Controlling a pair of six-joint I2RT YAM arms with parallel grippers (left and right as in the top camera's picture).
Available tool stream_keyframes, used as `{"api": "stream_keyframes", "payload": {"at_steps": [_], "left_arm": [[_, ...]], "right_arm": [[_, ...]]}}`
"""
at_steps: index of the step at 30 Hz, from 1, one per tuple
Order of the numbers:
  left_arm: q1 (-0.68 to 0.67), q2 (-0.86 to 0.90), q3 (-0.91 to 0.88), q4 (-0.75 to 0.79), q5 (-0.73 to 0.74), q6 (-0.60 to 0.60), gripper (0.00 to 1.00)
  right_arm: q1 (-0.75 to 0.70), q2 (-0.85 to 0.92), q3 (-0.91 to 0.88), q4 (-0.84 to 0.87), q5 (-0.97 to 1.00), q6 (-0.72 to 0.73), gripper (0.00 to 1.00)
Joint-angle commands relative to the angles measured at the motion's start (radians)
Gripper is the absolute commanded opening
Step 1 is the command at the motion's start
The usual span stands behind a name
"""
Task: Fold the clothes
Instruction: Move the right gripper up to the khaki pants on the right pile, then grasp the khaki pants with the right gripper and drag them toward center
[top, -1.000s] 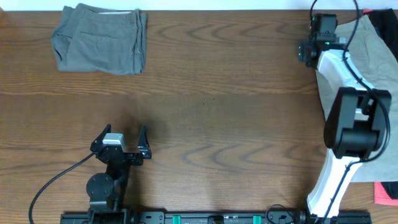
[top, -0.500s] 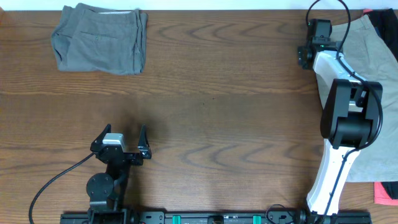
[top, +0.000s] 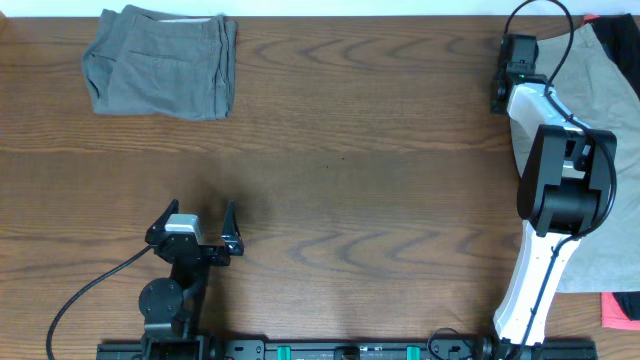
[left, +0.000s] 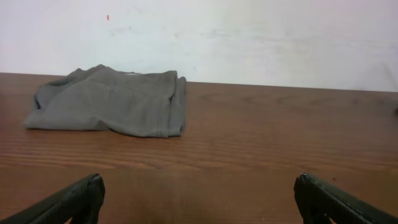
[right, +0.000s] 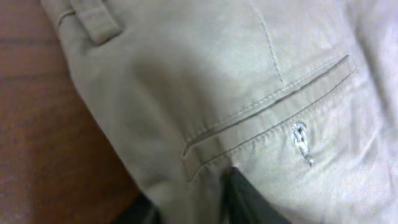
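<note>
Khaki trousers (right: 249, 74), stitched welt pocket (right: 267, 102), right pincer (top: 500, 92) (grip unclear), left pincer (left: 199, 186) apart

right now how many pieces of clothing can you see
4: a folded gray garment at the far left; khaki pants at the right edge; a dark piece behind them; a red piece at the near right corner. More may be hidden there.

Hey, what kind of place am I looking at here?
Probably a robotics lab bench: two robot arms at a wooden table, a plain white wall behind, and clothes laid out, a grey garment and beige trousers.
</note>
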Motion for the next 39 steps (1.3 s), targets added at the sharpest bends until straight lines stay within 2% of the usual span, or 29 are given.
{"api": "stream_keyframes", "payload": {"at_steps": [1, 5, 11, 18, 23, 26, 30, 35, 39], "left_arm": [[-0.003, -0.005, -0.018, -0.033, 0.011, 0.010, 0.98], [-0.003, -0.005, -0.018, -0.033, 0.011, 0.010, 0.98], [-0.003, -0.005, -0.018, -0.033, 0.011, 0.010, 0.98], [-0.003, -0.005, -0.018, -0.033, 0.011, 0.010, 0.98], [-0.003, -0.005, -0.018, -0.033, 0.011, 0.010, 0.98], [-0.003, -0.005, -0.018, -0.033, 0.011, 0.010, 0.98], [-0.003, -0.005, -0.018, -0.033, 0.011, 0.010, 0.98], [-0.003, -0.005, -0.018, -0.033, 0.011, 0.010, 0.98], [-0.003, -0.005, -0.018, -0.033, 0.011, 0.010, 0.98]], "right_arm": [[-0.007, -0.030, 0.001, -0.020, 0.017, 0.108, 0.17], [-0.007, -0.097, 0.001, -0.035, 0.016, 0.146, 0.01], [-0.005, -0.184, 0.001, -0.073, 0.017, 0.151, 0.01], [-0.004, -0.289, 0.001, -0.148, 0.016, 0.265, 0.01], [0.030, -0.377, 0.001, -0.190, 0.015, 0.275, 0.01], [0.080, -0.435, 0.001, -0.216, -0.021, 0.274, 0.01], [0.176, -0.486, 0.001, -0.243, -0.163, 0.270, 0.01], [0.336, -0.487, -0.003, -0.262, -0.415, 0.273, 0.01], [0.483, -0.470, -0.007, -0.259, -0.521, 0.305, 0.01]]}}
